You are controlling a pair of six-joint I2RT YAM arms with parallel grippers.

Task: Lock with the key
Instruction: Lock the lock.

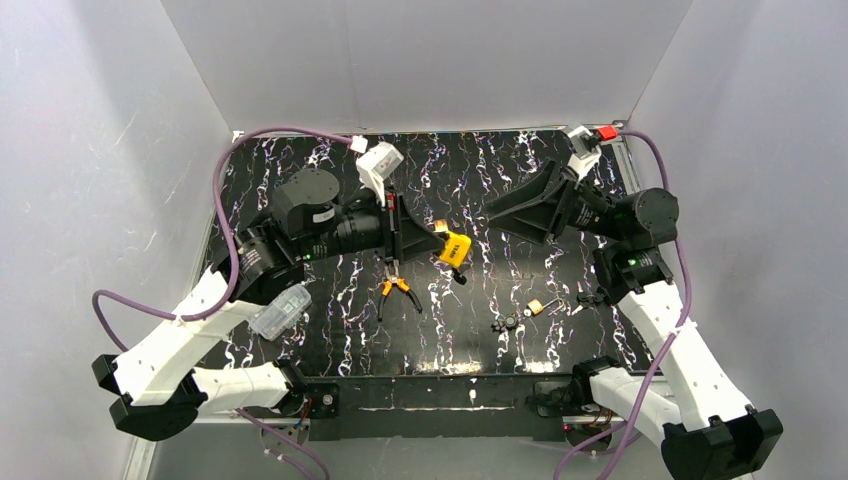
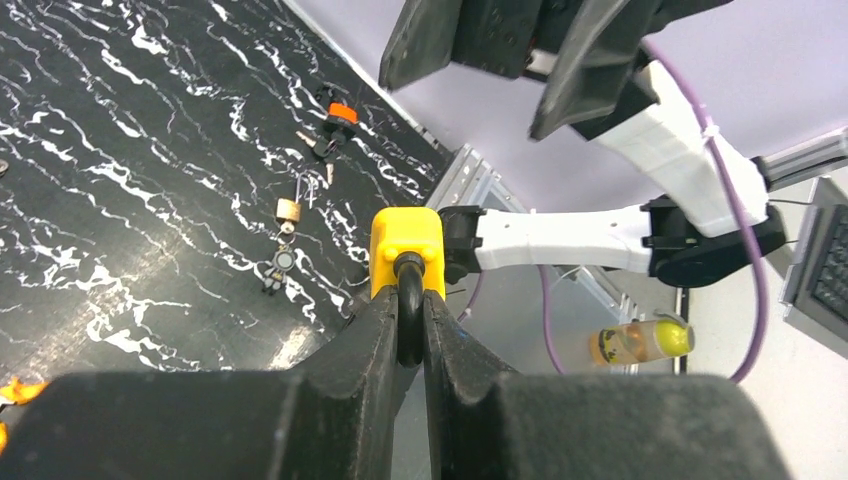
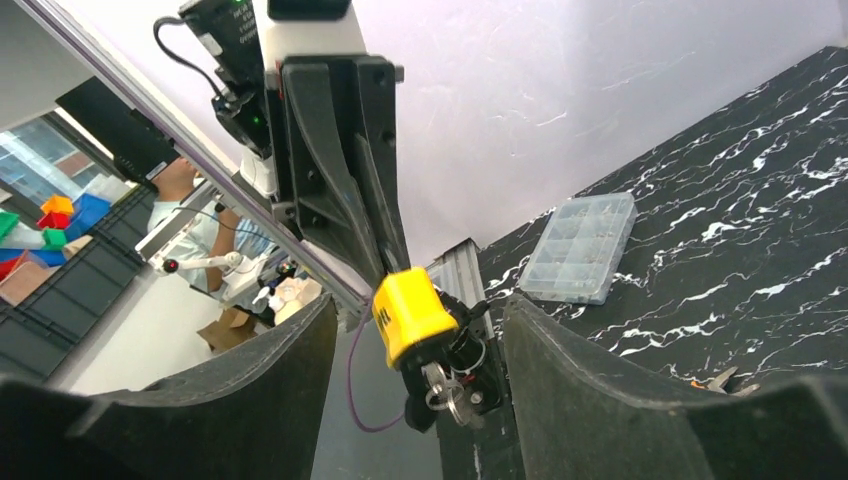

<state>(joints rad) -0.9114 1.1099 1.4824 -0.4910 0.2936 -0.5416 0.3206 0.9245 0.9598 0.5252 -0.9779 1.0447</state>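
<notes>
Yellow padlock (image 1: 455, 247) is up off the table (image 1: 480, 165), just past and right of the orange-handled pliers (image 1: 398, 290). Left gripper (image 2: 408, 330) is pinching its black shackle. Keys (image 3: 445, 390) hang from the lock body. Right gripper (image 1: 492, 208) is spread wide, further right of the pliers, facing the lock and not touching it.

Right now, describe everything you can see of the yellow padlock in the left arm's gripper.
The yellow padlock has a blocky, plastic-looking yellow body and a dark curved shackle. The left gripper is shut on that shackle and holds the lock off the black marbled table, with the body pointing toward the right gripper. The right gripper is open and not touching it. Silver keys on a ring hang from the end opposite the shackle.
</notes>
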